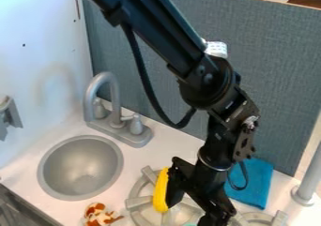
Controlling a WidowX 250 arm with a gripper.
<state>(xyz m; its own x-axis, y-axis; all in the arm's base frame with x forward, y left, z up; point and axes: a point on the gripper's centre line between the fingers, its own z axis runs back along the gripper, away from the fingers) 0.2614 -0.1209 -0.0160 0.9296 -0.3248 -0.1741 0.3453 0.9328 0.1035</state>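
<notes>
Okay, clock centred on the claw (pixel 190 214), 12 = top of view. Arm (pixel 163 33) comes in from about 11, bends at the wrist, and the claw hangs low over the near burner (pixel 136 191). Claw is released: jaws spread wide, gap between them, nothing clamped. Yellow thing (pixel 161 190) is at 9, on the burner side, long and upright in view, right against the outer side of the left-hand jaw as seen; can't tell if they touch. Its edge is partly hidden by that jaw, so exact type unclear. Teal bit (pixel 190 224) at 6, between the jaws at the bottom edge, mostly cut off. Spotted brown-and-white toy (pixel 100 214) at 9, on the white counter (pixel 30 161), just left of the burner. Round grey sink (pixel 81 169) at 10, farther out, set in the counter. Grey faucet (pixel 108 86) at 11, standing behind the sink with a handle on each side of its spout. Blue cloth (pixel 254 185) at 2, lying on the counter by the grey divider (pixel 276 75), partly behind the arm. Second burner (pixel 279 217) at 3, cut by the bottom edge. Grey post (pixel 309 178) between 2 and 3, standing on its round base at the right edge.
</notes>
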